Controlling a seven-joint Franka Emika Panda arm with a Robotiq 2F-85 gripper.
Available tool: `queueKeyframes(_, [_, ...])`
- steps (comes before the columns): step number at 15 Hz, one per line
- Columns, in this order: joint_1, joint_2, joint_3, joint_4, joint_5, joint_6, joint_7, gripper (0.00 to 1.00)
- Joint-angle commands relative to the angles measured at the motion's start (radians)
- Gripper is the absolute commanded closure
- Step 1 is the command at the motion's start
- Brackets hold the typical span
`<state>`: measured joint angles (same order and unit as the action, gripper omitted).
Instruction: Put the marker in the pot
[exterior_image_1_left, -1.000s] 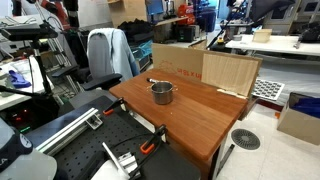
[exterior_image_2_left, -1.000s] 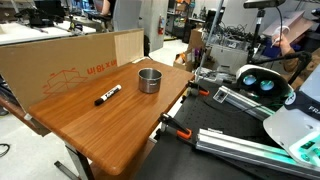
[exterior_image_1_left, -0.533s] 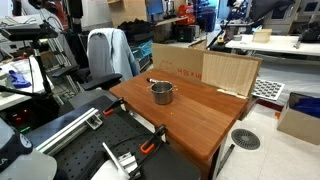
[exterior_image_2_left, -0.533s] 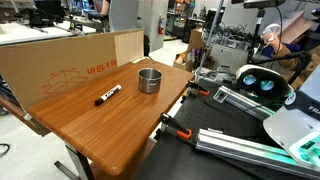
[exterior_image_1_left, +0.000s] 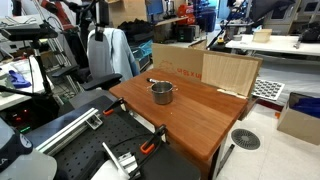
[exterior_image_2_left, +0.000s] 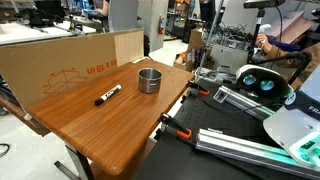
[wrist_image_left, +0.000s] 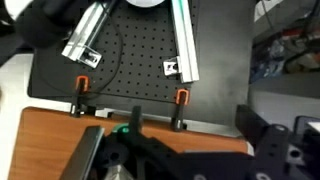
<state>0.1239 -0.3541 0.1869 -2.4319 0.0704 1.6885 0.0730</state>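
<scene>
On table (exterior_image_2_left: 100, 128), marker (exterior_image_2_left: 108, 95) lies near pot (exterior_image_2_left: 149, 80), apart; gripper (wrist_image_left: 180, 160) jaws: open.

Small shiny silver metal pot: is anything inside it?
Nothing shows inside the silver metal pot; its near wall hides part of its floor. The thin black marker lies outside, on the wooden table.

The short dark marker (exterior_image_2_left: 108, 95) lies flat on the wooden table (exterior_image_2_left: 110, 125), near but apart from the small shiny silver pot (exterior_image_2_left: 149, 80), which stands upright.
</scene>
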Motion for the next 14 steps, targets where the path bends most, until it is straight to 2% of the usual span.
queueKeyframes(1, [0.034, 0.138, 0.010, 0.096, -0.082, -0.015, -0.105, 0.00])
queueKeyframes(7, [0.067, 0.320, 0.013, 0.215, -0.211, 0.063, -0.320, 0.00])
queueKeyframes(14, [0.066, 0.462, 0.017, 0.316, -0.305, 0.230, -0.612, 0.00])
